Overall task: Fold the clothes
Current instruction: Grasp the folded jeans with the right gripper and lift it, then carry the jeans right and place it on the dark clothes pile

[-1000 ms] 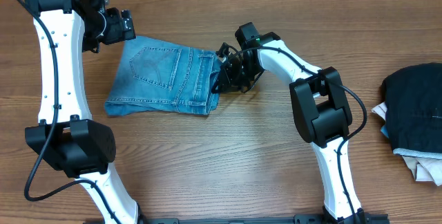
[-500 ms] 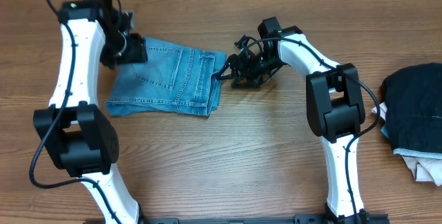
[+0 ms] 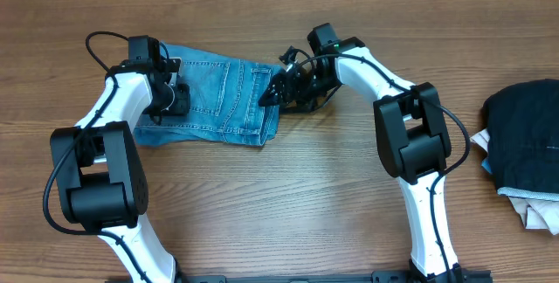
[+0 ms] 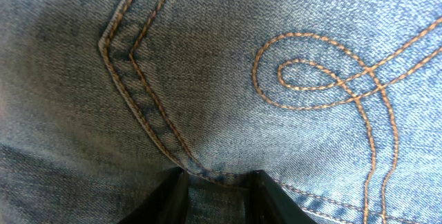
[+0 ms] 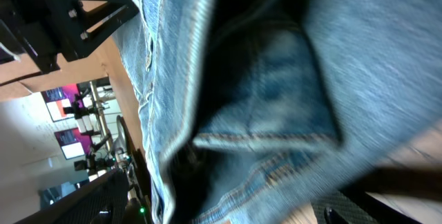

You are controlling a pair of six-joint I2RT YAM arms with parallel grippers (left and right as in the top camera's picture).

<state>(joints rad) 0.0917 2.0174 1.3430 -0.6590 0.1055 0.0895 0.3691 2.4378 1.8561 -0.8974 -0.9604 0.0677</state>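
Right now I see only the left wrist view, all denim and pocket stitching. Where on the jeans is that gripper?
Observer: Overhead, the left gripper is down on the left end of the folded jeans.
Operator: And the other arm?
Observer: The right gripper is at the jeans' right edge.
Operator: Anything else on the table?
Observer: A dark garment on a pale cloth, far right.

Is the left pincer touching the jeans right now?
Touching. The left wrist view shows the left pincer with both tips sunk into the jeans at the pocket seam.
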